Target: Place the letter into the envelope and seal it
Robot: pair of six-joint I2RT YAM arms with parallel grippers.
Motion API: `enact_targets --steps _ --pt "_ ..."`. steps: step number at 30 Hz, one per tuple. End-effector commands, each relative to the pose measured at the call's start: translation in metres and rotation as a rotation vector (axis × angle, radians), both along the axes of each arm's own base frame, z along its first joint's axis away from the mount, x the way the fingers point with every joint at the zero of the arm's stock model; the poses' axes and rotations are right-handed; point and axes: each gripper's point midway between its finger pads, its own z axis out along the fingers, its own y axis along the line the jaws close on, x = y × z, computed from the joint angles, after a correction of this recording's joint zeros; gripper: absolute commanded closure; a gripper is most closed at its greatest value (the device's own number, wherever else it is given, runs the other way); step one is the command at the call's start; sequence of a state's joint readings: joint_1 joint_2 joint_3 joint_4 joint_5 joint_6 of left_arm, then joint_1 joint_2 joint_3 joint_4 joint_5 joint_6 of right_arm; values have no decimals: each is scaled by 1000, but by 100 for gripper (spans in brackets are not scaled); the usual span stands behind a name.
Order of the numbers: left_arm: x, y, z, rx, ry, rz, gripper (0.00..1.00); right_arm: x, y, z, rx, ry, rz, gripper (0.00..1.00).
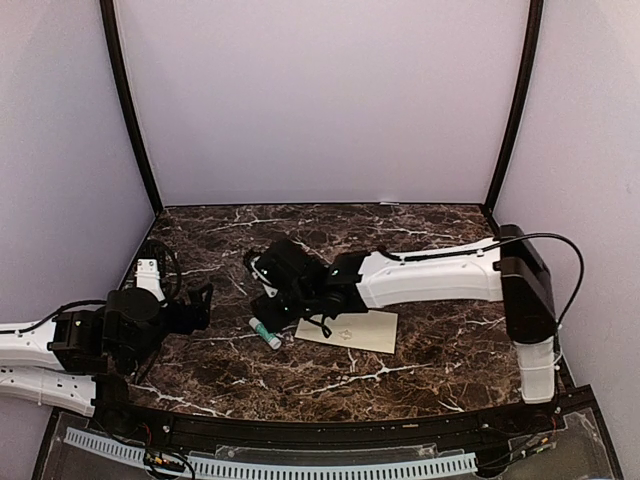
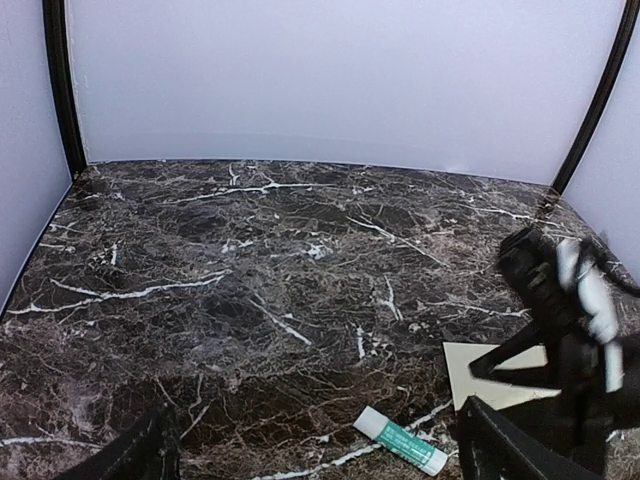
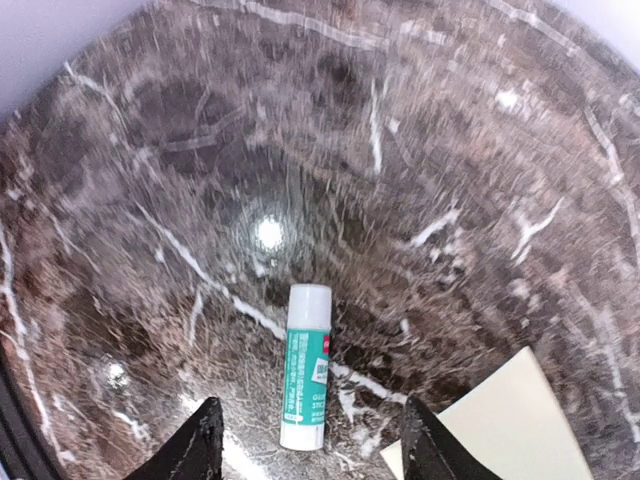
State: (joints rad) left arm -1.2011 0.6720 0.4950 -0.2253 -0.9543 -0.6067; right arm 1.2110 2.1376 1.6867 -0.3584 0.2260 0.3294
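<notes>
at the near left, the left gripper (image 1: pixel 200 306) hovers over the marble table (image 1: pixel 420 230) with its jaws spread wide and nothing between them. the right arm reaches in from the right to the middle of the table. the right gripper (image 3: pixel 312 435) is parted too, its fingers well above a green-and-white glue stick (image 3: pixel 304 365) that lies flat on the stone, touched by neither finger. just right of the stick lies the envelope (image 1: pixel 350 330), flat and partly under the right arm. the letter does not show as a separate sheet, and whether it is already inside cannot be told, nor how the flap lies. the envelope looks thin, light and limp, likely to skate on the polished stone. pinning one part and pinching a free corner or flap edge seems the safest hold.
</notes>
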Motion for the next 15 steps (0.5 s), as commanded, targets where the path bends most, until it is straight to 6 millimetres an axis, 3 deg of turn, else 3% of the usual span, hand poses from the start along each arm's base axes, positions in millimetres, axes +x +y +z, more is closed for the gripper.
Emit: enact_targets --steps 1,3,5,12,15 --pt "0 -3 -1 12 -6 -9 5 32 -29 99 167 -163 -62 40" --pt "1 -3 -2 17 -8 -5 5 41 -58 127 204 -198 -96 36" --pt "2 -3 -2 24 -13 -3 5 52 -88 142 224 -226 -136 34" --pt "12 -5 6 82 -78 28 1 89 -203 169 265 -339 -293 23" --pt "27 0 15 88 -98 70 1 102 -250 176 295 -389 -367 16"
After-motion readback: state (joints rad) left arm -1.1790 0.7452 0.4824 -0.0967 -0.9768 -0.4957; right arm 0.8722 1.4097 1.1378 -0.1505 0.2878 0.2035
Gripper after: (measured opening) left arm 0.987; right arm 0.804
